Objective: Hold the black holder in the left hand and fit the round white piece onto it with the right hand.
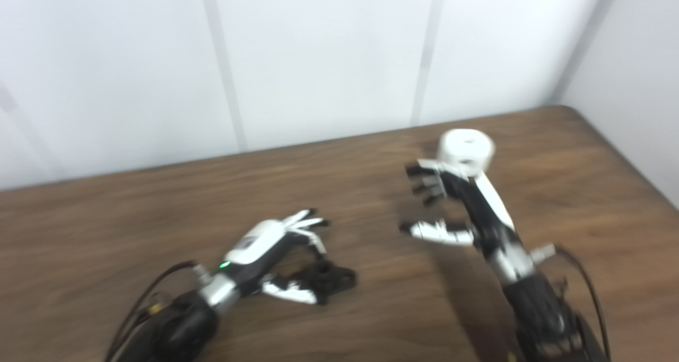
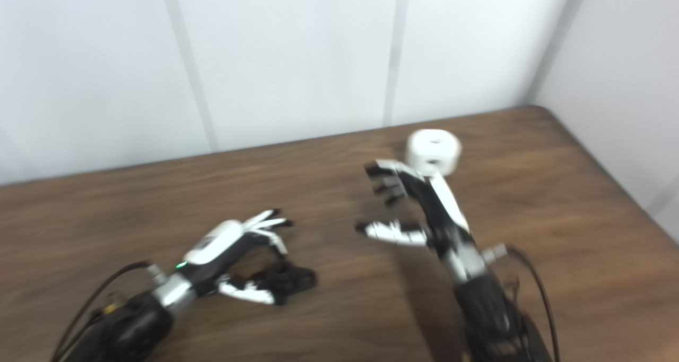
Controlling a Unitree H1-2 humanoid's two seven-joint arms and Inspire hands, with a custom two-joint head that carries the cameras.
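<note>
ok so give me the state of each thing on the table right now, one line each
left robot hand: fingers apart, around the black holder, grip not clear through blur
black holder: lying on the table, by the left fingers
right robot hand: open, holding nothing, fingers spread
round white piece: on the table just beyond the right robot hand, not picked up
table: wooden, bearing both parts

On the brown tabletop (image 2: pixel 557 203) the left hand (image 2: pixel 238 250) rests with fingers spread over the black holder (image 2: pixel 289 279). The right hand (image 2: pixel 411 208) hovers open, just in front of the round white piece (image 2: pixel 433 149) standing near the far edge.
</note>
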